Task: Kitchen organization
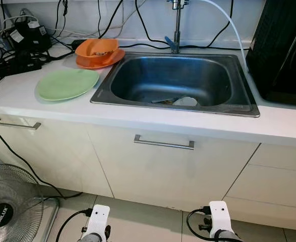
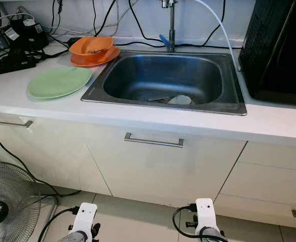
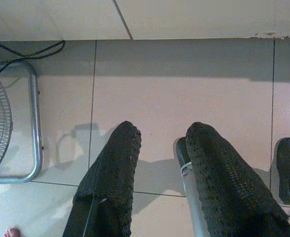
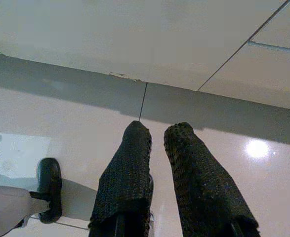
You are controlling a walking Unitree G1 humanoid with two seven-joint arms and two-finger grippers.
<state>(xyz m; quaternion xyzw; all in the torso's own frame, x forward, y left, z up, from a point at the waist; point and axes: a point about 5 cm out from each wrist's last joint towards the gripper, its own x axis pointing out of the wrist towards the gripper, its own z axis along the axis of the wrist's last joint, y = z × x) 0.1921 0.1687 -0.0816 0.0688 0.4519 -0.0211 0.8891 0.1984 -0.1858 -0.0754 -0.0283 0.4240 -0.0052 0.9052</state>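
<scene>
1. Right now we are standing in front of the counter (image 1: 137, 118), looking down at the steel sink (image 1: 238, 108) set into it, with both arms hanging idle near the floor.
2. Our left gripper (image 3: 159, 148) is pointing at the floor tiles (image 3: 184, 84), its two black fingers spread apart with nothing between them — a sign we are not yet reaching for anything.
3. Our right gripper (image 4: 157, 143) is hanging the same way, fingers only narrowly parted and holding nothing.
4. The things to organize are sitting up on the counter: a green plate (image 1: 67, 83) lying flat just left of the sink, and behind it an orange bowl (image 1: 97, 49) resting on an orange plate (image 1: 90, 62).
5. Inside the basin, a pale dish (image 1: 185, 101) and what seems to be a utensil (image 1: 163, 100) are lying on the bottom near the front wall — likely left there for washing.
6. A fan (image 1: 11, 206) is standing on the floor at our left, so we are judging that any step sideways needs care.
</scene>
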